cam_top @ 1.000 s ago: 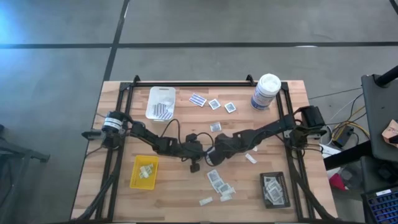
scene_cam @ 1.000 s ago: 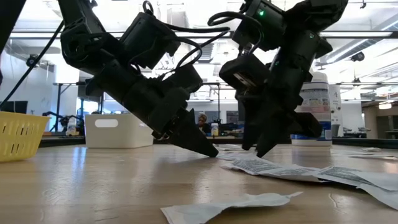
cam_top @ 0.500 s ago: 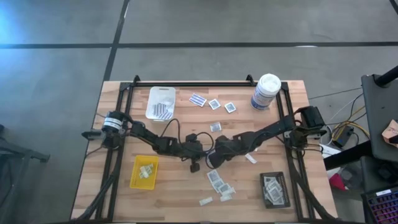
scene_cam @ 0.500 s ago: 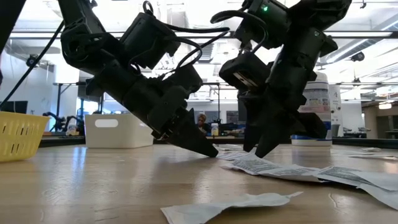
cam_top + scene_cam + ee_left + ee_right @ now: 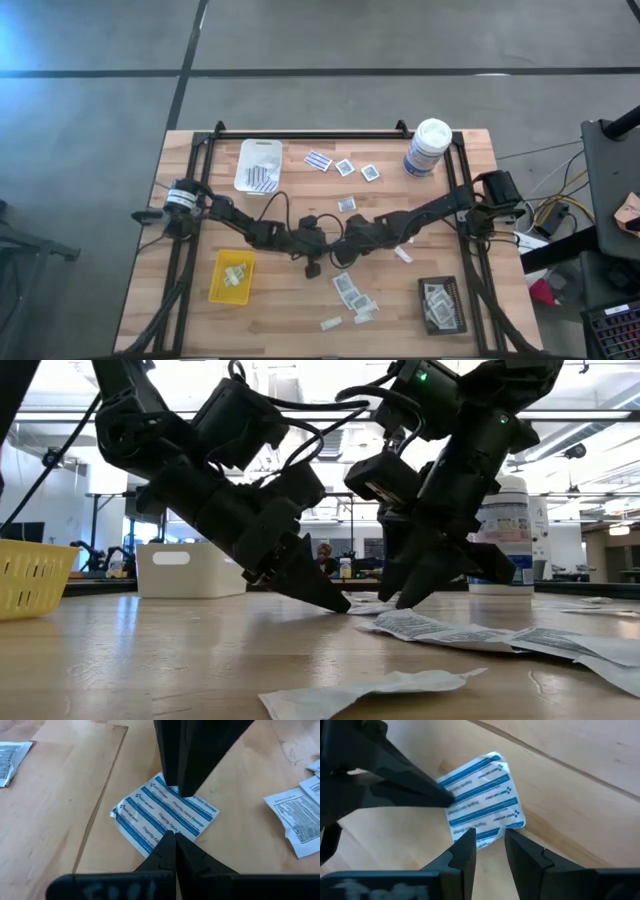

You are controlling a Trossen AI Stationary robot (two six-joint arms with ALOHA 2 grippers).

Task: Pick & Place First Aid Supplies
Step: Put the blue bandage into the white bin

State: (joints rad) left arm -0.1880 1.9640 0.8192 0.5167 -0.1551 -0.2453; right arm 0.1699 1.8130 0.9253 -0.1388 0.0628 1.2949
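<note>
A blue-and-white striped packet (image 5: 165,815) (image 5: 480,800) lies flat on the wooden table at mid-table, between both grippers. My left gripper (image 5: 170,837) (image 5: 327,246) is shut, its tips on the packet's side nearest that arm. My right gripper (image 5: 489,837) (image 5: 344,249) comes from the opposite side, slanting down, narrowly open. Its two fingertips stand either side of the packet's edge (image 5: 489,834). In the low view the left gripper (image 5: 340,603) and right gripper (image 5: 395,598) both point down at the table, close together. My left gripper presses its shut fingertips (image 5: 169,840) down on the striped packet near one edge (image 5: 162,831), slanting down from the table's left. The packet stays flat on the table. My right gripper has the packet's opposite edge between its fingertips (image 5: 467,840); whether they touch it I cannot tell.
Loose white packets (image 5: 350,290) lie just near of the grippers, more (image 5: 345,167) toward the far edge. A white tray (image 5: 258,165), a yellow tray (image 5: 232,276), a black tray (image 5: 441,305) and a tall white canister (image 5: 428,148) stand around.
My right gripper has edged toward the left gripper and tipped a little more aslant, staying low over the table. The left gripper and the striped packet have kept still.
</note>
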